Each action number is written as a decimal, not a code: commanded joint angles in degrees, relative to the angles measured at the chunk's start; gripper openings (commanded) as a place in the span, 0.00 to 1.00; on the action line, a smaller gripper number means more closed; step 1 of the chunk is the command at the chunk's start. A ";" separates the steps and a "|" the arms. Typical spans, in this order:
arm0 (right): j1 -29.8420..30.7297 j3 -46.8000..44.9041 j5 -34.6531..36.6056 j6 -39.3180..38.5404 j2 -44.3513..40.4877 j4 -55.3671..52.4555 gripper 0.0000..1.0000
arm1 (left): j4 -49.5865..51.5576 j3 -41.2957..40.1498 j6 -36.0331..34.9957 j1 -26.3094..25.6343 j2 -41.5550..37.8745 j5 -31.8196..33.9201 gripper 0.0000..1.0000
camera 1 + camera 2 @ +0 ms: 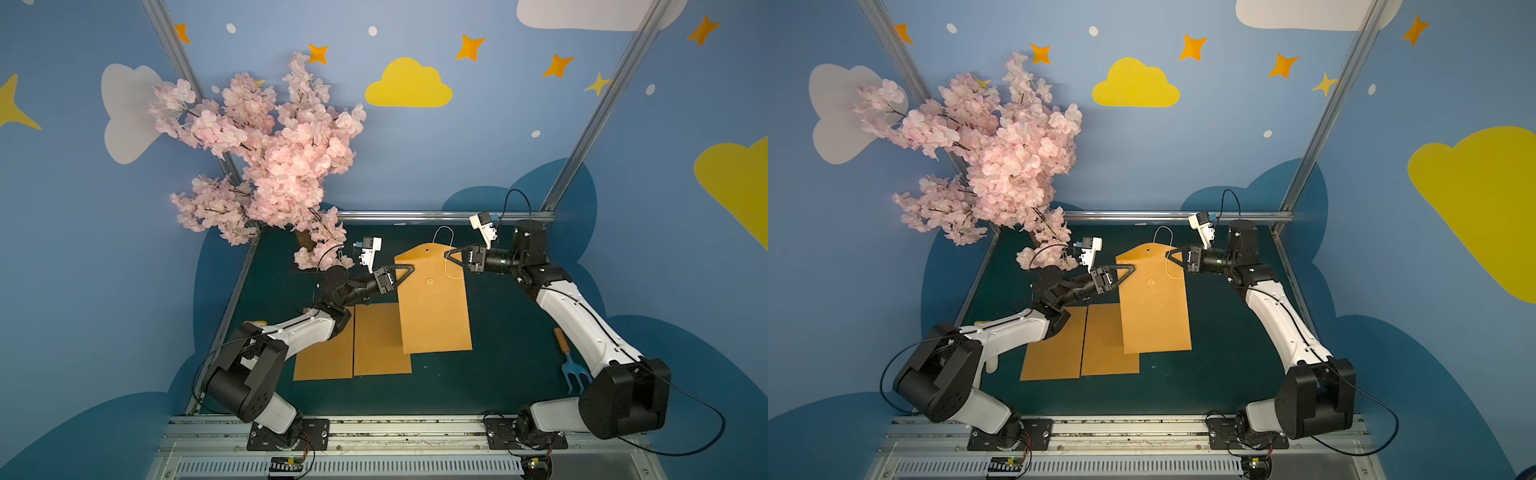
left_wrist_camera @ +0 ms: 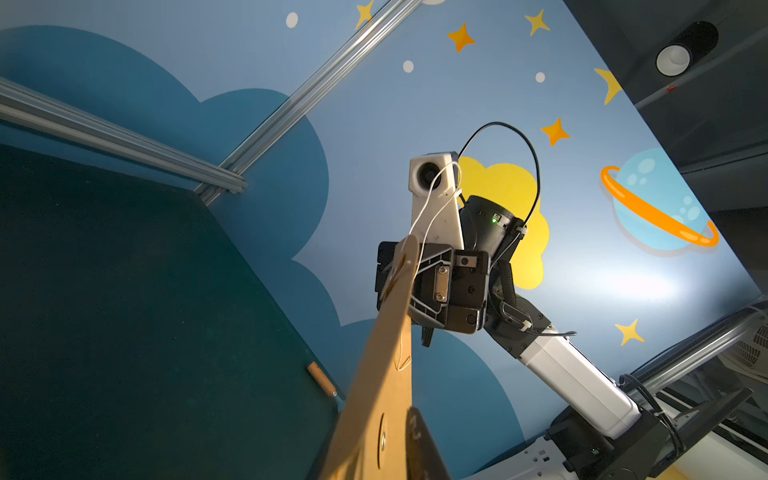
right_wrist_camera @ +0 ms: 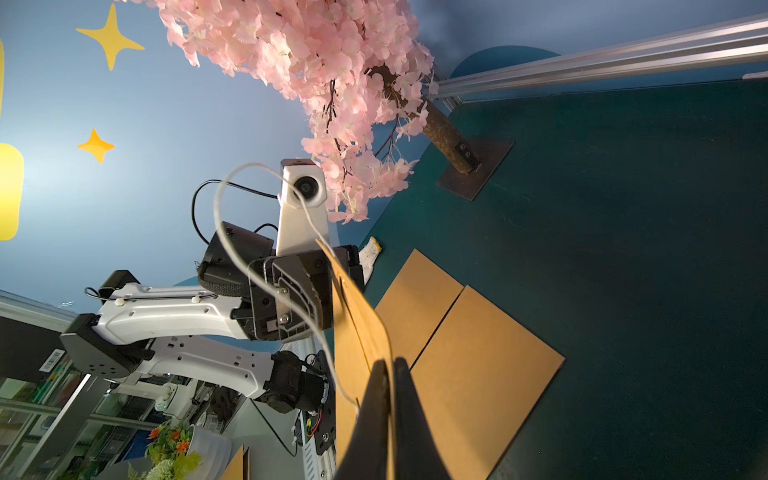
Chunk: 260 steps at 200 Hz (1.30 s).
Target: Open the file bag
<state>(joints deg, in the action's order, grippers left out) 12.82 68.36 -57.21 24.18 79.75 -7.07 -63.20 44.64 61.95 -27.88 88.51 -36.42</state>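
Top views both show one file bag (image 1: pixel 434 307), its flap end held up between two tools and its lower end low over the green worktop (image 1: pixel 498 324). Whether that end touches, I cannot tell. The right tool (image 1: pixel 449 253) is clamped on the flap's right edge; the right wrist view shows paper pinched between its fingers (image 3: pixel 374 415). The left tool (image 1: pixel 410 270) meets the bag's upper left edge, but I cannot tell whether it presses the paper.

One white string (image 3: pixel 214 205) loops free above the flap. Two brown sheets lie flat with their long edges nearly touching: left sheet (image 1: pixel 326 357) and right sheet (image 1: pixel 380 340). The bag's lower left corner overlaps the right sheet.

One blue garden fork (image 1: pixel 574 371) lies near the worktop's right edge, just beside the right arm. One pink blossom tree (image 1: pixel 274 166) fills the far left corner, close behind the left tool. Bare worktop lies open to the right of the bag and in front of it.
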 commanded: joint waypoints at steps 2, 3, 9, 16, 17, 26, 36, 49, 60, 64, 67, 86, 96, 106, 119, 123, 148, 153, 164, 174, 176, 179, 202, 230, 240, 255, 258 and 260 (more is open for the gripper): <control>-0.24 0.06 -0.53 -0.72 -0.95 0.43 0.04 | -7.53 3.30 3.46 0.65 1.98 0.74 0.22; -0.25 0.04 -0.53 -0.76 -0.93 0.41 0.04 | -7.63 3.37 3.58 0.64 2.04 0.74 0.22; -0.22 0.06 -0.53 -0.85 -0.79 0.33 0.03 | -8.99 3.75 4.33 0.80 2.87 0.87 0.22; -0.27 0.06 -0.53 -0.97 -0.58 0.25 0.03 | -10.58 4.12 5.30 0.82 3.80 1.06 0.22; -0.31 0.09 -0.53 -1.02 -0.57 0.23 0.03 | -10.78 4.17 5.42 0.82 3.88 1.08 0.22; -0.26 0.06 -0.53 -1.11 -0.34 0.06 0.03 | -12.32 4.76 6.71 0.95 5.07 1.10 0.22; -0.19 0.11 -0.53 -1.20 -0.16 -0.05 0.03 | -13.44 5.40 7.62 1.01 6.23 0.95 0.22; -0.17 0.19 -0.62 -1.27 -0.12 -0.04 0.03 | -14.75 5.88 8.78 0.96 7.55 0.74 0.22; -0.17 0.40 -0.62 -1.45 -0.11 -0.18 0.03 | -15.63 5.89 9.46 0.99 8.45 0.74 0.21; -0.15 0.50 -0.62 -1.47 -0.11 -0.27 0.03 | -15.92 5.88 9.69 1.05 8.71 0.74 0.21; -0.16 0.59 -0.69 -1.50 -0.08 -0.31 0.03 | -16.07 5.84 9.80 0.99 8.91 0.74 0.21; -0.16 1.12 -0.49 -1.69 -0.02 -0.62 0.03 | -16.72 6.14 10.50 0.92 9.87 0.31 0.20; -0.16 1.42 -0.45 -1.71 0.19 -0.64 0.03 | -16.58 6.16 10.56 0.94 9.93 -0.04 0.19; -0.18 1.60 -0.36 -1.53 0.31 -0.45 0.03 | -16.36 6.30 10.56 0.95 10.04 -0.27 0.19; -0.19 1.78 -0.45 -1.08 0.54 0.10 0.03 | -16.04 6.33 10.52 0.88 9.99 -0.55 0.17; -0.10 1.78 -0.45 -0.95 0.58 0.25 0.03 | -15.92 6.32 10.43 0.87 9.93 -0.65 0.16; 0.02 2.15 -0.63 -0.73 0.92 0.52 0.03 | -15.23 6.32 10.04 0.89 9.60 -0.92 0.05; 0.01 2.22 -0.62 -0.72 0.96 0.48 0.03 | -15.08 6.37 9.99 0.83 9.53 -0.93 0.04; -0.01 2.36 -0.51 -0.73 1.02 0.26 0.06 | -14.86 6.43 9.94 0.89 9.33 -1.02 0.03; 0.00 2.48 -0.36 -0.73 1.18 0.14 0.12 | -14.74 6.55 9.85 0.85 9.17 -1.02 0.03; -0.03 2.48 -0.29 -0.72 1.13 0.13 0.13 | -14.76 6.52 9.85 0.86 9.15 -1.02 0.03; -0.04 2.48 -0.27 -0.76 1.13 0.15 0.15 | -14.76 6.51 9.88 0.89 9.09 -1.01 0.03; -0.09 2.34 0.14 -0.86 0.74 -0.49 0.37 | -14.76 6.36 9.69 0.94 8.57 -0.54 0.02; -1.03 1.01 2.21 -0.92 -1.07 -1.16 0.49 | -13.82 5.92 8.50 0.93 7.40 0.11 0.03; -1.66 0.27 2.52 -0.35 -1.83 -0.57 0.52 | -13.62 5.82 8.27 0.97 7.10 0.21 0.02; -2.52 -0.54 2.50 0.07 -2.78 -0.05 0.55 | -13.66 5.68 8.24 0.99 6.77 0.47 0.03; -2.65 -0.65 2.54 0.15 -2.90 -0.05 0.55 | -13.77 5.65 8.23 0.98 6.76 0.48 0.03; -2.74 -0.72 2.54 0.14 -2.99 -0.09 0.56 | -13.85 5.68 8.20 1.01 6.72 0.48 0.03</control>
<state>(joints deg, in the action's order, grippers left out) 11.38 68.86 -55.53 23.81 79.44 -7.81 -75.94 49.82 71.33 -27.05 97.08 -36.29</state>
